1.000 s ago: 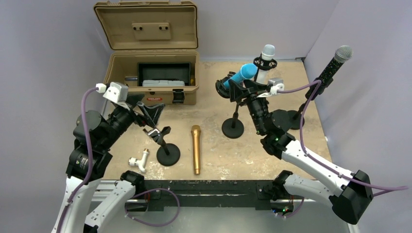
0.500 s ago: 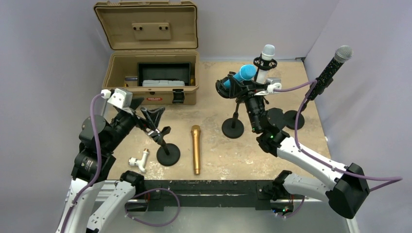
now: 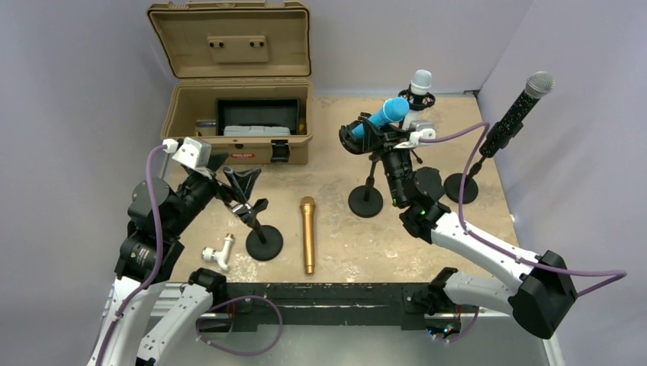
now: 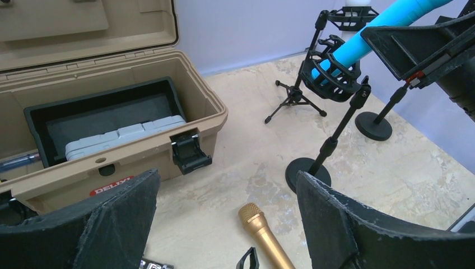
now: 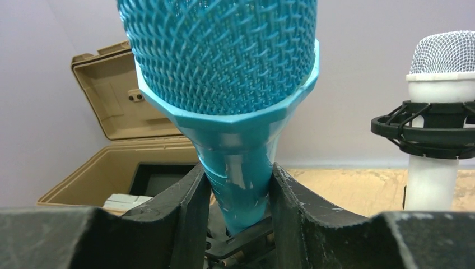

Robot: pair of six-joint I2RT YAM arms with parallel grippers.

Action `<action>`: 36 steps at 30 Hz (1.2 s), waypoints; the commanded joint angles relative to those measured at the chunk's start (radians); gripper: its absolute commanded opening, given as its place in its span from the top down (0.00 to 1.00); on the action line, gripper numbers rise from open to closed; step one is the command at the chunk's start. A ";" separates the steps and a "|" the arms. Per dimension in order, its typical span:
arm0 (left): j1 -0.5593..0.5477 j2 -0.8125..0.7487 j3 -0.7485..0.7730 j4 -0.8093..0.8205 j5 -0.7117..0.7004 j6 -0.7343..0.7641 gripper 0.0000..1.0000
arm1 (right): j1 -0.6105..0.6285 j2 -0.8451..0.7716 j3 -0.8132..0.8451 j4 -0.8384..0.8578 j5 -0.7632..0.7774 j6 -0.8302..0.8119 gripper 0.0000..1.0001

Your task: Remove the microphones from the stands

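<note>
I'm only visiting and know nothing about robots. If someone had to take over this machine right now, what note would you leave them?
The right gripper has its jaws shut on the blue microphone, just below its head.
The left gripper has its jaws open and holds nothing; it is above the table near the gold microphone.
The blue microphone sits tilted in the shock mount of its stand.
Done: the grasp. Left: pull the microphone out of the mount.
</note>
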 commanded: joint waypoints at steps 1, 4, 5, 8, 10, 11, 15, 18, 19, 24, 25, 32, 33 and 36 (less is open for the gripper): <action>0.006 0.006 -0.001 0.054 0.017 0.009 0.12 | -0.001 -0.036 0.080 0.025 0.023 -0.049 0.69; 0.006 0.005 0.000 0.054 0.018 0.009 0.12 | -0.002 -0.061 0.117 -0.011 0.024 -0.059 0.73; 0.006 0.003 -0.001 0.054 0.018 0.009 0.12 | -0.001 -0.069 0.141 -0.032 0.024 -0.062 0.74; 0.006 0.000 -0.002 0.054 0.018 0.007 0.12 | -0.001 -0.078 0.209 -0.105 0.023 -0.066 0.77; 0.006 -0.001 -0.001 0.054 0.019 0.007 0.12 | -0.001 -0.084 0.259 -0.170 0.009 -0.064 0.81; 0.006 -0.001 -0.001 0.054 0.019 0.007 0.12 | -0.002 -0.090 0.279 -0.207 -0.004 -0.055 0.82; 0.006 -0.005 -0.001 0.053 0.018 0.007 0.12 | -0.001 -0.110 0.380 -0.402 -0.128 -0.030 0.90; 0.006 -0.003 -0.001 0.051 0.017 0.006 0.12 | -0.001 -0.093 0.476 -0.582 -0.332 0.002 0.99; 0.006 -0.002 0.002 0.050 0.018 0.005 0.12 | -0.001 -0.082 0.503 -0.638 -0.410 0.006 1.00; 0.006 -0.002 0.004 0.048 0.027 -0.002 0.12 | 0.014 -0.049 0.554 -0.858 -0.787 0.037 1.00; 0.006 -0.001 0.005 0.048 0.028 -0.003 0.12 | 0.025 -0.053 0.541 -0.878 -0.834 0.044 1.00; 0.006 -0.001 0.008 0.044 0.028 -0.003 0.12 | 0.196 -0.047 0.429 -0.997 -0.837 0.104 1.00; 0.006 0.001 0.007 0.043 0.028 -0.003 0.12 | 0.199 -0.050 0.388 -0.976 -0.855 0.140 1.00; 0.007 0.001 0.009 0.041 0.027 -0.003 0.12 | 0.205 -0.057 0.270 -0.895 -0.902 0.248 1.00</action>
